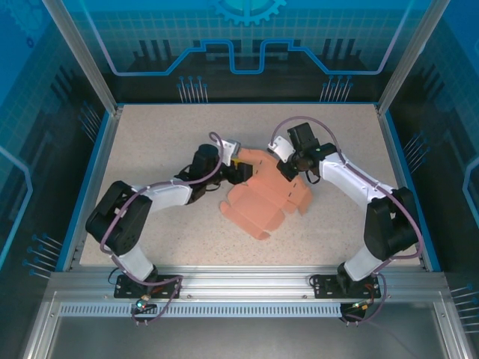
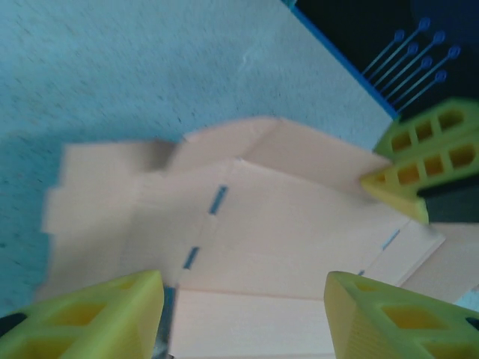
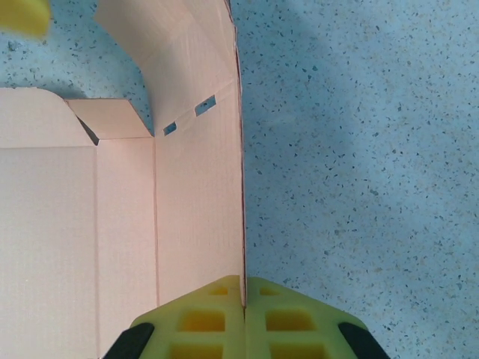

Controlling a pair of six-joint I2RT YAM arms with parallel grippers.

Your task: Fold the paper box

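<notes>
1. The right gripper (image 3: 245, 314) has its yellow fingers together, clamped on one edge of the paper box (image 3: 112, 224), a salmon-pink thin card cut-out. This is probably to raise that side wall.
2. The left gripper (image 2: 243, 295) has its fingers apart, straddling a panel without gripping it.
3. The box lies mostly unfolded near the centre of the speckled table (image 1: 150, 149).

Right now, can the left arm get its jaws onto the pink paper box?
Probably yes: the left arm hangs right above the paper box, jaws open, nothing between. The right arm pinches one edge, off to the side.
</notes>
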